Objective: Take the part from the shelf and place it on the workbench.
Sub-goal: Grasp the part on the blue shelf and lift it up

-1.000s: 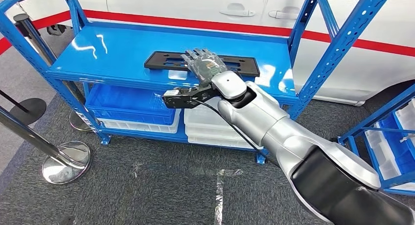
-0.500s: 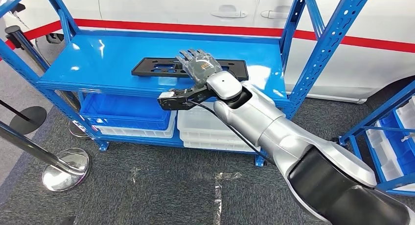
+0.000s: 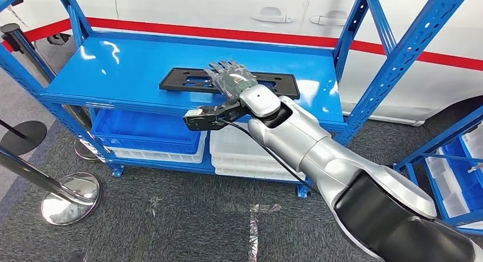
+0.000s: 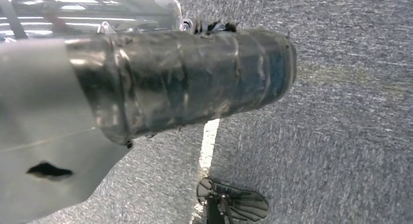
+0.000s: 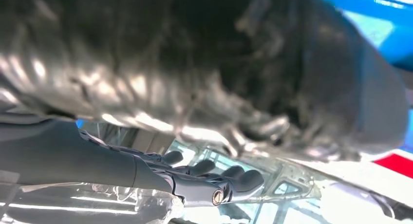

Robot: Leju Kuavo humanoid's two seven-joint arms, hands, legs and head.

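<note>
Lying flat on the blue shelf (image 3: 131, 68), right of centre: black part (image 3: 188, 80). Right hand (image 3: 230, 78) over its middle, fingers spread, palm down; contact cannot be told. Left hand (image 4: 185, 78): state unclear.

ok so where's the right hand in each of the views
head view: the right hand lies flat over the middle of the black part on the blue shelf.
right wrist view: the right hand reaches out from the blurred grey cover, dark fingers stretched out.
left wrist view: not in it; grey carpet and the left hand.
shared landmark: the blue shelf, seen in head and right wrist views.
</note>
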